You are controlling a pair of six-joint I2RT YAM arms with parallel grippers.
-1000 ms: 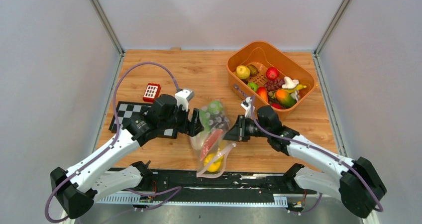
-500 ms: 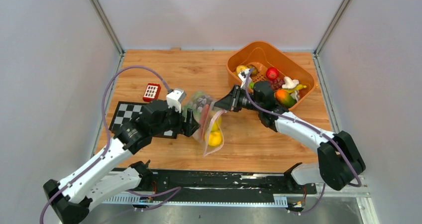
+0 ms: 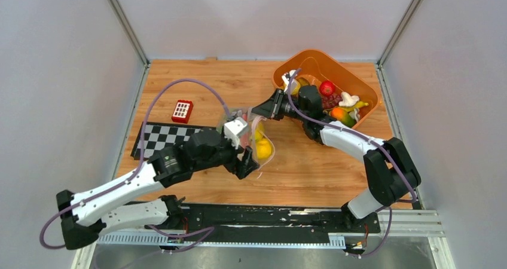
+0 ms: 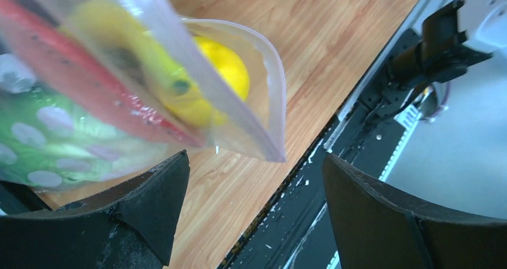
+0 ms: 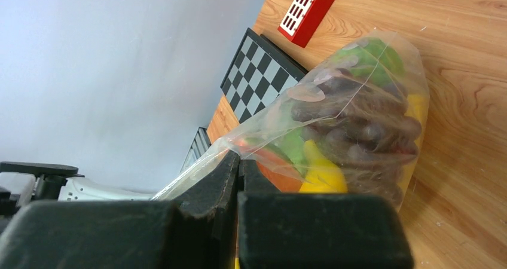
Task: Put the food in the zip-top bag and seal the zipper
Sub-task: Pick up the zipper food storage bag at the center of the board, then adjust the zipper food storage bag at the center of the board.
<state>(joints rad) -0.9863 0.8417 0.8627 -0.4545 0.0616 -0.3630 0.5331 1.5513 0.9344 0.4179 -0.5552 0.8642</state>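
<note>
The clear zip-top bag [image 3: 258, 142] hangs tilted over the wooden table, holding food: a lemon [image 4: 230, 72], a watermelon slice [image 4: 89, 86], green cabbage [image 4: 48, 137] and purple grapes [image 5: 359, 125]. My right gripper [image 3: 258, 110] is shut on the bag's upper edge [image 5: 239, 158]. A pinkish zipper strip [image 4: 276, 101] runs along the bag's right edge; I cannot tell whether it is sealed. My left gripper [image 3: 246, 163] stands wide open just below and near of the bag's hanging corner, touching nothing [image 4: 257, 179]. More food, such as an apple [image 3: 326, 88] and a mango [image 3: 341, 115], lies in the basket.
The orange basket [image 3: 353, 80] sits at the far right, right behind my right wrist. A checkerboard [image 3: 164, 137] and a small red block [image 3: 182, 110] lie at the left. The black rail [image 3: 269, 215] runs along the table's near edge.
My right gripper has carried the bag up and away toward the basket. My left arm has swung right and nearer, off the checkerboard, to beneath the bag's corner.
</note>
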